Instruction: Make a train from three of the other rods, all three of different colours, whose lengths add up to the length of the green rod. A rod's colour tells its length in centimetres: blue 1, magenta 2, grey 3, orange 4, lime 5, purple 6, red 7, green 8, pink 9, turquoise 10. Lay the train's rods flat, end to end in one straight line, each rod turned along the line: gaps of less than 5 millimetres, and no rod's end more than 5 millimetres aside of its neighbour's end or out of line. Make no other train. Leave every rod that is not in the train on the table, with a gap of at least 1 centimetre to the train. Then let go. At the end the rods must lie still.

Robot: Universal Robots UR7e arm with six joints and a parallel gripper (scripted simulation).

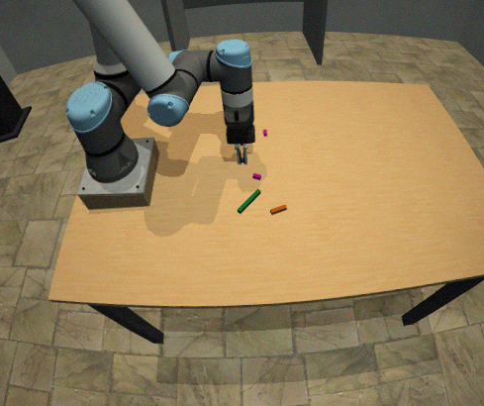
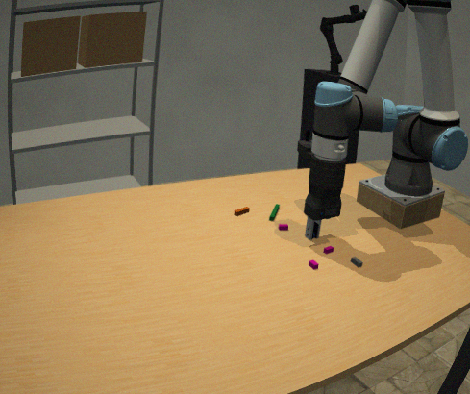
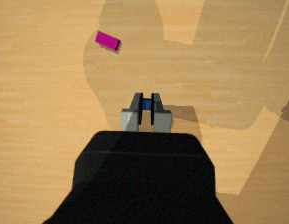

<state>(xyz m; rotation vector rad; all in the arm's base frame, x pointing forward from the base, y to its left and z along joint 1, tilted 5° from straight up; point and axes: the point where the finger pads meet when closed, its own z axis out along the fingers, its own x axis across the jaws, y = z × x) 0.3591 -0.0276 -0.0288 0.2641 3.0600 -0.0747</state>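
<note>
From above, a pale wooden table stands on a stone-tiled floor before a grey wall, with the arm's base block at its far left; the gripper points straight down above the board, pinching a small blue rod that shows only as a sliver between the fingers, and just right of it lie a magenta rod, the green rod set aslant, and an orange rod, with a second magenta rod farther back; the wrist hides the table directly under it. From the side, a grey shelf unit stands against the wall with two brown boxes on its top shelf, its lower shelves bare, and its top cut off; here a grey rod and two more magenta rods show near the gripper. From the wrist, the dark housing fills the lower frame, the blue rod sits clamped between the pads, and one magenta rod lies at the upper left
</note>
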